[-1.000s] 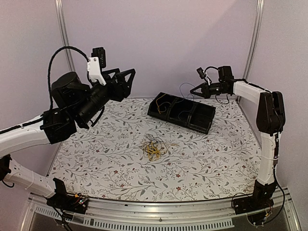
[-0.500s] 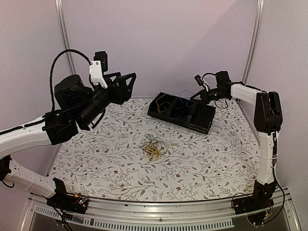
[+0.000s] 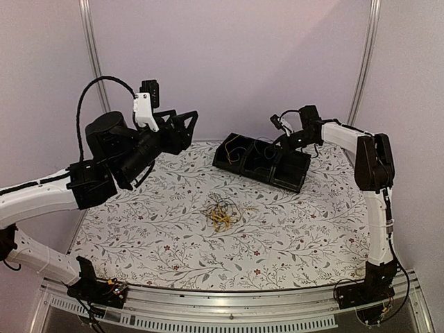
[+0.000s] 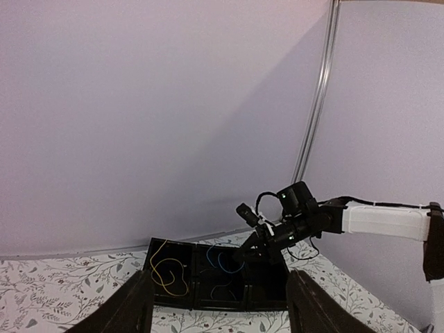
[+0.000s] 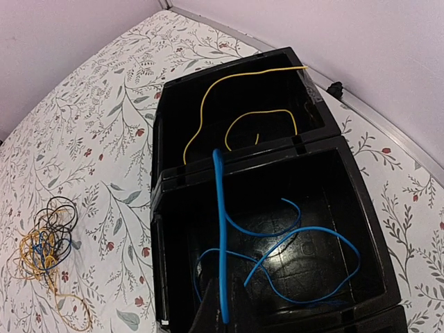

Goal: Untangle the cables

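Note:
A tangle of yellow-orange, blue and black cables (image 3: 222, 211) lies mid-table; it also shows at the left of the right wrist view (image 5: 45, 246). The black tray (image 3: 239, 170) stands at the back. My right gripper (image 3: 276, 144) hangs over the tray's middle compartment. It is shut (image 5: 224, 284) on a blue cable (image 5: 222, 236) that reaches across the divider wall. More blue cable (image 5: 305, 232) lies in that compartment, and a yellow cable (image 5: 208, 104) in the far one. My left gripper (image 3: 186, 123) is raised high at the left, open and empty (image 4: 220, 274).
The tray's three compartments show in the left wrist view (image 4: 208, 302), with the yellow cable (image 4: 166, 274) on the left and blue cable (image 4: 222, 262) in the middle. Metal posts (image 3: 87, 41) and pale walls close the back. The floral mat (image 3: 139, 229) covers the table.
My right gripper has moved down over the tray's middle compartment, still holding the blue cable. My left arm has shifted slightly right.

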